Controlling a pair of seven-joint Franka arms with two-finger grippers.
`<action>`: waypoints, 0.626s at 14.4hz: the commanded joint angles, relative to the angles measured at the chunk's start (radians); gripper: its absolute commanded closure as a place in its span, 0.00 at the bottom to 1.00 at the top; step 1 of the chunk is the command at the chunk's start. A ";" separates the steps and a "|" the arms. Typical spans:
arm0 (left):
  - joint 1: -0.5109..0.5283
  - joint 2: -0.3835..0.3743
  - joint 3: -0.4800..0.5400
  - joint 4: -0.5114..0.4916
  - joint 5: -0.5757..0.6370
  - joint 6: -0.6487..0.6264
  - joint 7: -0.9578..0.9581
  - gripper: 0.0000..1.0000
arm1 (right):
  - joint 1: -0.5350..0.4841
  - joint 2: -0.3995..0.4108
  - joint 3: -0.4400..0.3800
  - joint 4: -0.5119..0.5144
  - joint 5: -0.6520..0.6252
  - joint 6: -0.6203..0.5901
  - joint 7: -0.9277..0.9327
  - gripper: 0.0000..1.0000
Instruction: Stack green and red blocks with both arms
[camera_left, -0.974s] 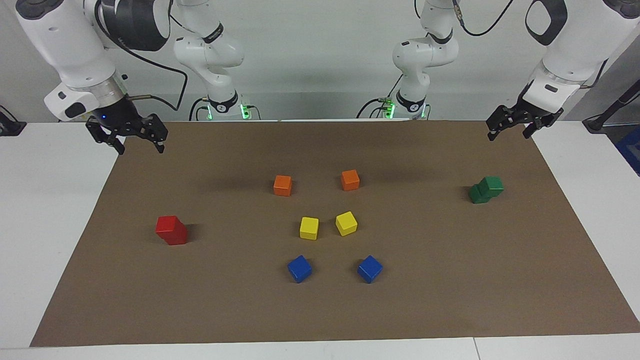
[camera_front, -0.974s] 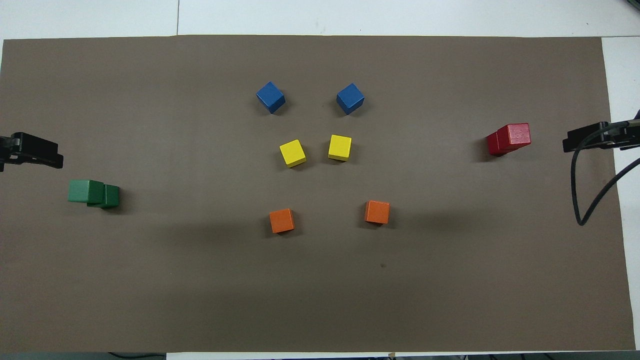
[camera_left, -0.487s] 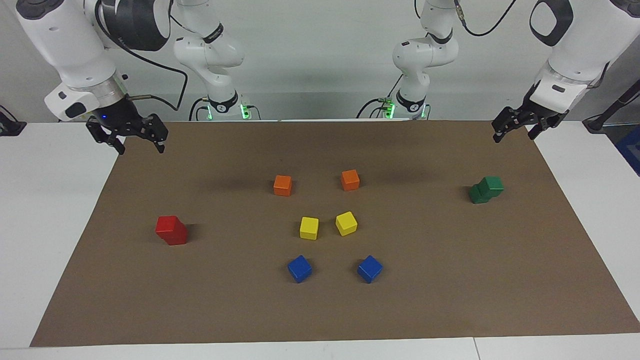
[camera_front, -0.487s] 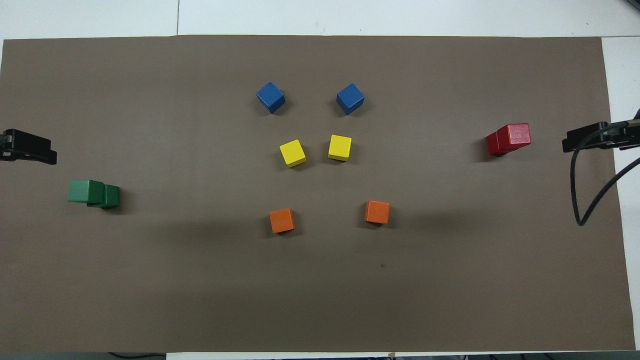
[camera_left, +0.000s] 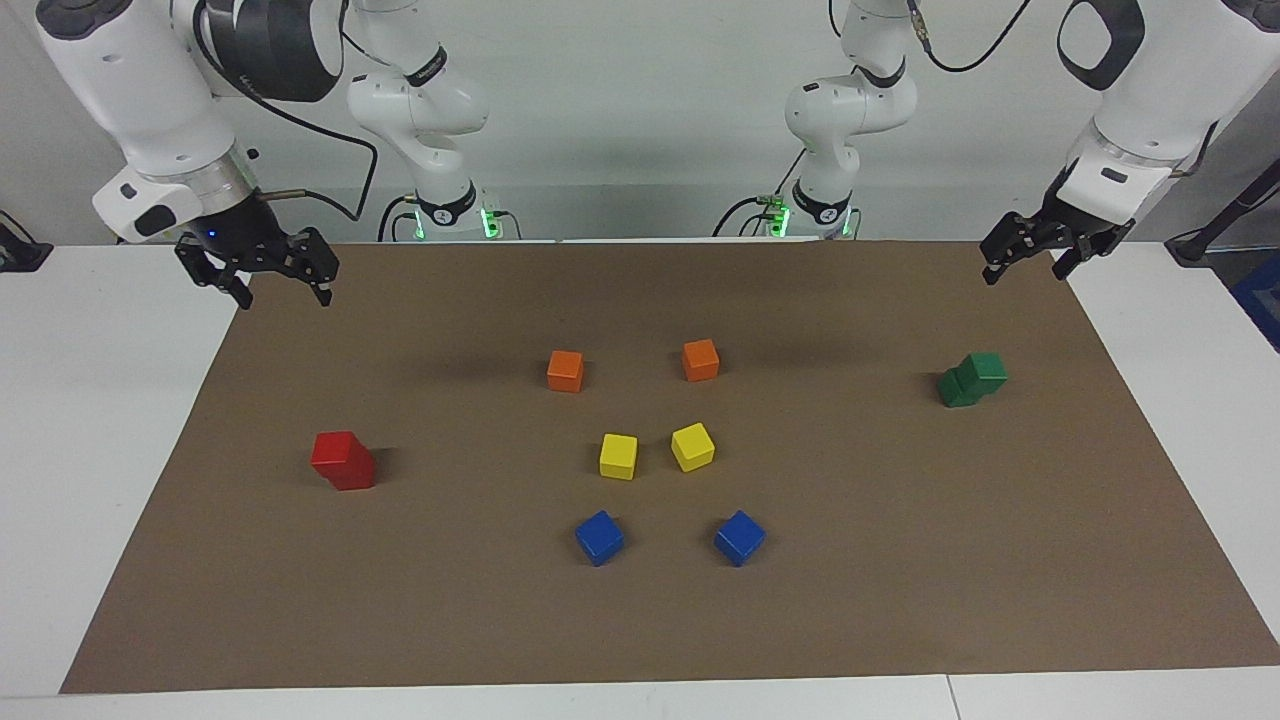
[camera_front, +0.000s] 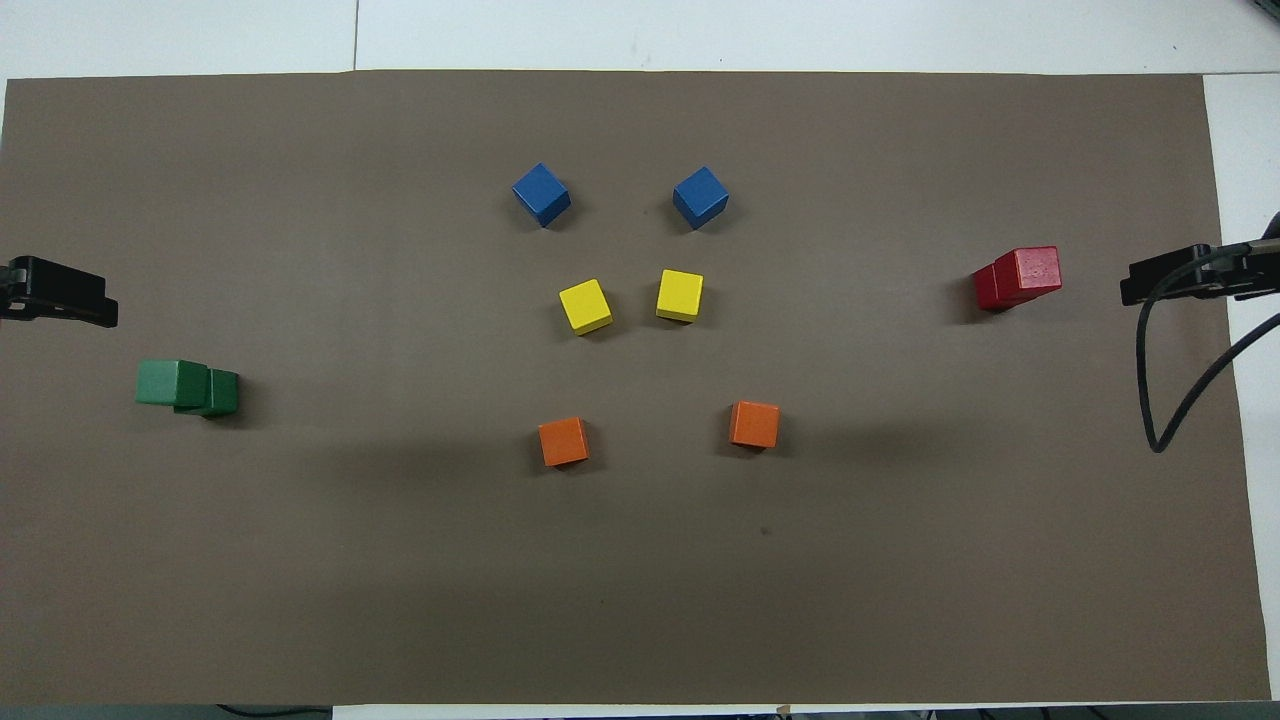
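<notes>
Here, the left pincer (camera_left: 1027, 260) and the right pincer (camera_left: 263, 274) both hang wide apart, gripping nothing.

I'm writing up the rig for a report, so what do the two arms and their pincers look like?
Both arms are glossy white with rounded jointed segments and dark grey joint bands. Black cables loop along them. Each ends in a small black two-finger pincer: the left pincer and the right pincer. Green lights glow at both bases.
</notes>
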 joint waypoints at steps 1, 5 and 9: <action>0.000 -0.002 0.000 0.006 -0.011 -0.002 -0.011 0.00 | 0.008 -0.019 -0.007 -0.017 0.018 -0.011 0.014 0.00; -0.001 -0.002 -0.002 0.001 -0.011 0.003 -0.009 0.00 | 0.008 -0.019 -0.007 -0.020 0.018 -0.002 0.014 0.00; -0.008 -0.002 0.000 0.003 -0.011 0.001 -0.010 0.00 | 0.013 -0.019 0.000 -0.020 0.018 -0.002 0.014 0.00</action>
